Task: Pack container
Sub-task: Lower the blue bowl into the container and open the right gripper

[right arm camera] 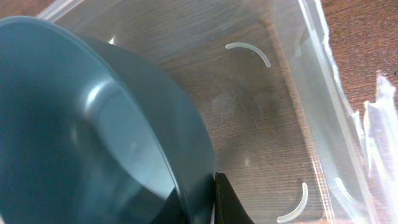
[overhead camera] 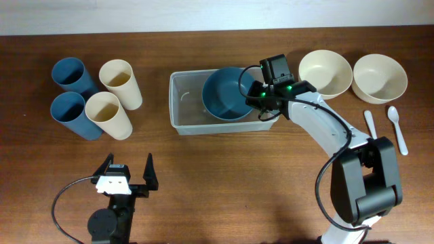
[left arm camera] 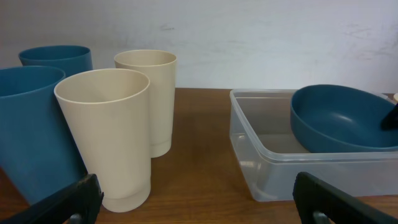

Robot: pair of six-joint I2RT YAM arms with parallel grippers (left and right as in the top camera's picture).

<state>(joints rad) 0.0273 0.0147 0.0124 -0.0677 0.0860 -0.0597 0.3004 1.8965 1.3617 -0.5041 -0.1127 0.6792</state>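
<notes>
Inside the container [overhead camera: 175, 102], right jaws pinch the tilted blue bowl's [overhead camera: 222, 96] rim; level it on the bottom before letting go. Left jaws wide.

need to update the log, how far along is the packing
Done: nothing lies loose in the bin yet. In hand: the right pincer holds the blue bowl by its rim, tilted inside the bin. To do: two cream bowls, two spoons and four cups sit outside; the left pincer hangs open.
</notes>
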